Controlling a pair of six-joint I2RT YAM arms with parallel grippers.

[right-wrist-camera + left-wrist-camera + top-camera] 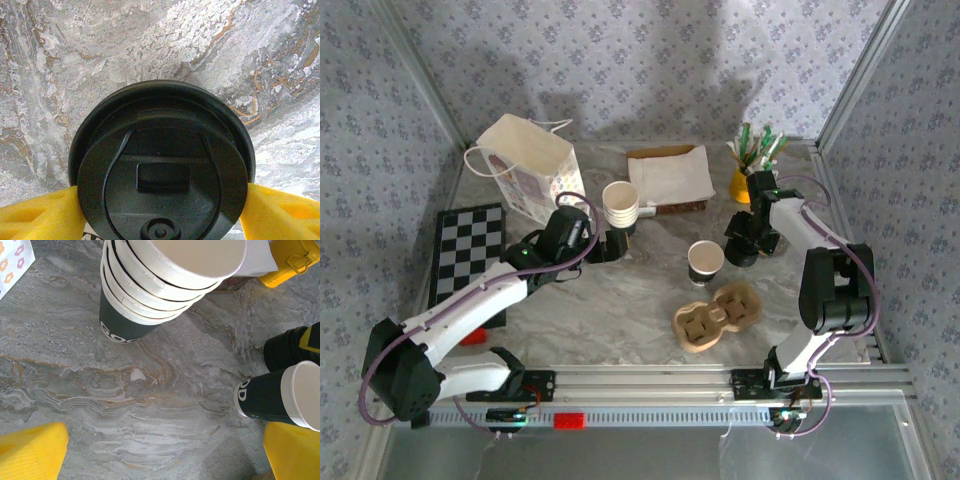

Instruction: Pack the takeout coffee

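Observation:
The takeout coffee (706, 260), a dark paper cup with a white rolled rim, stands alone at mid-table; in the left wrist view the cup (280, 397) is at the right edge. My left gripper (612, 245) (162, 455) is open over bare marble between this cup and a stack of nested cups (620, 205) (160, 280), with nothing between its fingers. My right gripper (745, 245) (160, 210) hangs over a black round lid (162, 165) just right of the coffee. Its yellow fingers (35, 215) grip the lid's rim from both sides.
A brown cardboard cup carrier (717, 315) lies in front of the coffee. At the back stand a white paper bag (525, 165), napkins (670, 175) and a yellow cup of sticks (750, 160). A checkerboard (470, 250) lies at the left.

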